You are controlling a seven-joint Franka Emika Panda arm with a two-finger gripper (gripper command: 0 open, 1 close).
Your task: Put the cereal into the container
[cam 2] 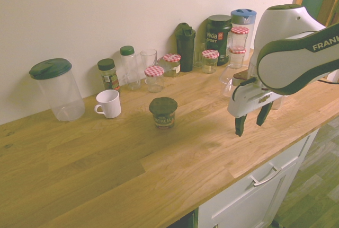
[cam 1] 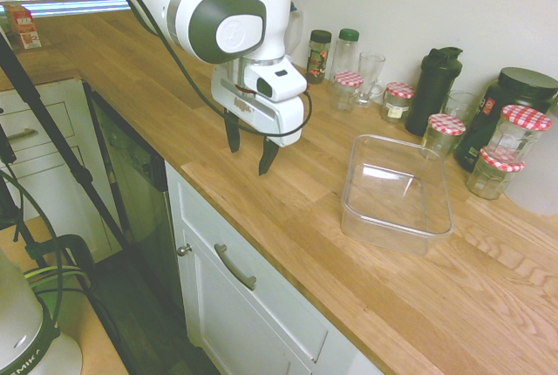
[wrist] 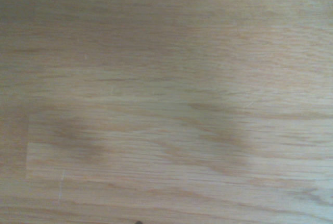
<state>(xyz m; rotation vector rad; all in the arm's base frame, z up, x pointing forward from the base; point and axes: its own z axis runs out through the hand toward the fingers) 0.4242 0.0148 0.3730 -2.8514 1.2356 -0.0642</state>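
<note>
jaws spread wide and empty above the wooden table, the oatmeal cup standing upright, well apart from them!

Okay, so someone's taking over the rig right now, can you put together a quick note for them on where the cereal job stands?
Tool: open and empty, hanging over the counter between the cereal and the tub.
Cereal: upright on the counter, dark lid on, in front of the mug and jars as the second exterior view shows it.
Tub: open-topped on the counter, nothing in it, near the red-checked jars.
Done: neither the pick nor the place.
Left: grip the cereal, carry it to the tub, set it inside and let go.
</note>
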